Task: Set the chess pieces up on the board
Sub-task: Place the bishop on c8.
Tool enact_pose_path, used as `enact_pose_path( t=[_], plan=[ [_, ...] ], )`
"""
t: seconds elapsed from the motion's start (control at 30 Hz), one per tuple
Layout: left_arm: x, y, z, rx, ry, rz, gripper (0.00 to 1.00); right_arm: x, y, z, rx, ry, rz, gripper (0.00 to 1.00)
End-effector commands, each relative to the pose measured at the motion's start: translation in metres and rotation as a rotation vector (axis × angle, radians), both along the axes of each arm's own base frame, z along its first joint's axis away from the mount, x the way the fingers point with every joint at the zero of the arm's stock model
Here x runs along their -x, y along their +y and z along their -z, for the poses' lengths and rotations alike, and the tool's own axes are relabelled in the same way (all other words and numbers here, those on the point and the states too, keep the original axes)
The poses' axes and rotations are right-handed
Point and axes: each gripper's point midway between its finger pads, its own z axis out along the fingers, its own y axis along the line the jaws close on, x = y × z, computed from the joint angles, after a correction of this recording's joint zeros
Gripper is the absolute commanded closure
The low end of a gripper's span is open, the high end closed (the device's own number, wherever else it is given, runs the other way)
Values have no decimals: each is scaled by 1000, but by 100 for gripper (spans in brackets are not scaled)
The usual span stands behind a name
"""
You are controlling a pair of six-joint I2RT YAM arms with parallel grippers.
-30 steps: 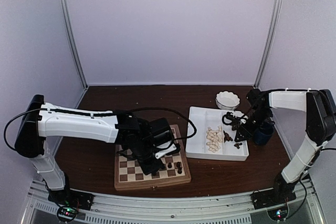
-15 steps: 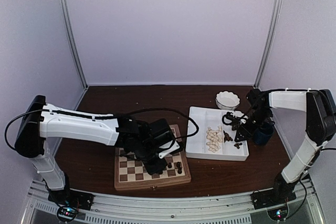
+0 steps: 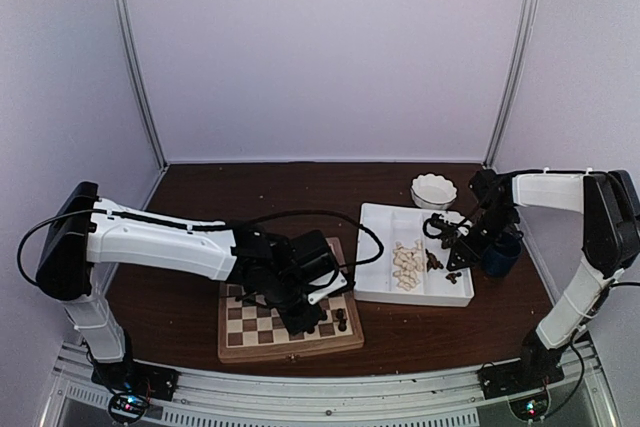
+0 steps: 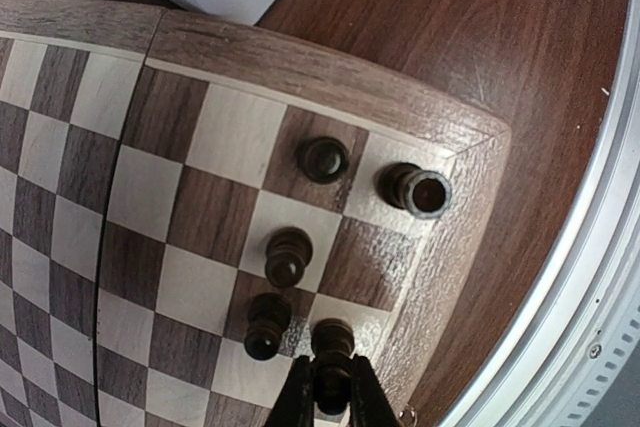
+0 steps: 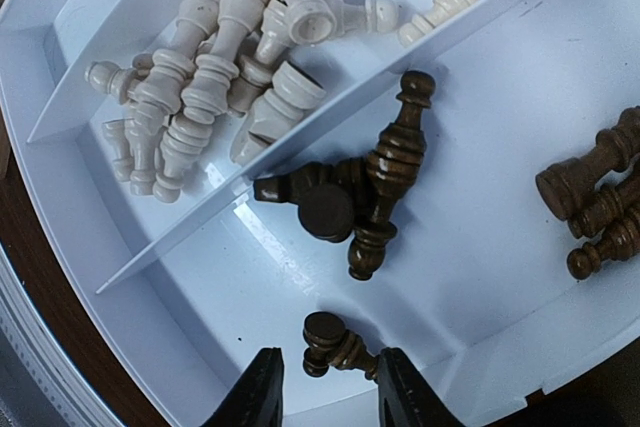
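The checkered wooden board (image 3: 255,332) lies near the front; its corner fills the left wrist view (image 4: 170,247). My left gripper (image 4: 330,392) (image 3: 305,319) is shut on a dark brown piece (image 4: 332,342), held over a light square at the board's near edge. Three other dark pieces (image 4: 288,252) stand upright close by, and a dark rook (image 4: 415,189) stands at the corner. My right gripper (image 5: 325,387) (image 3: 452,257) is open in the white tray (image 5: 250,277), its fingers either side of a lying dark piece (image 5: 335,345). Cream pieces (image 5: 210,77) fill one compartment.
More dark pieces (image 5: 360,192) lie piled in the tray's right compartment. A small white bowl (image 3: 434,190) sits behind the tray (image 3: 375,222). A dark blue cup (image 3: 500,255) stands by the right arm. The metal table rail (image 4: 590,277) runs past the board's corner.
My left arm has shifted a little to the right and down over the board's near right corner. The right arm has not moved.
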Motion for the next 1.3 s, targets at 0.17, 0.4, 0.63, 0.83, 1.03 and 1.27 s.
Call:
enact_pose_path(
  t=[0.17,0.4,0.63,0.83,1.03,1.27],
  plan=[
    [-1,-6,-9,30,-13,17,96,3,0,0,-2,4,-1,64],
    [6,-6,-11,52,15,36,96,4,0,1,-1,7,-1,64],
    [7,-6,-13,58,16,36,96,4,0,1,-1,5,-2,64],
    [8,-4,-11,52,19,30,86,4,0,1,-3,7,-1,64],
    [6,-4,-15,56,6,35,70,4,0,-1,-5,6,-3,64],
    [1,-10,-60,120,-54,73,59,1,8,-21,-52,-14,-6,64]
  ],
)
